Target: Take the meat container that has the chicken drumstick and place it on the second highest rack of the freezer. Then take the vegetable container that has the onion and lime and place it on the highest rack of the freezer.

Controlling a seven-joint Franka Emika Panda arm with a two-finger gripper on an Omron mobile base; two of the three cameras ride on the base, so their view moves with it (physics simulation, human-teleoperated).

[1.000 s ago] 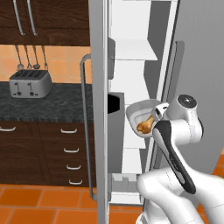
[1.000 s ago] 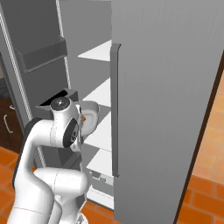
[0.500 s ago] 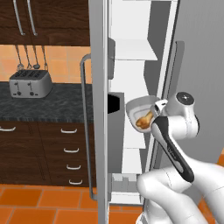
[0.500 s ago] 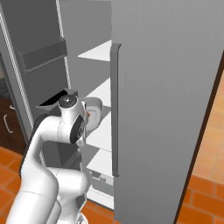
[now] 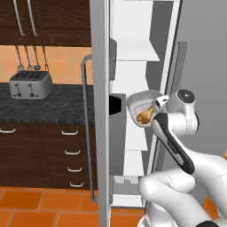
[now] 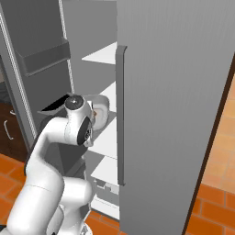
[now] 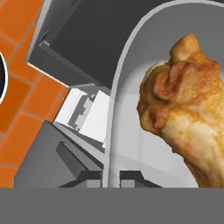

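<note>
Standing open on an orange tiled floor, the freezer sits right of a dark worktop bearing one toaster. The claw pinches the rim of one meat container holding one chicken drumstick, level with the freezer's middle shelves, just before them.

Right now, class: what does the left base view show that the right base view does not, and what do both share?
Left base view alone: the toaster on the dark counter, and the chicken drumstick lying in its container.
Both: the long grey door handle, the freezer's white shelves and the container.
</note>
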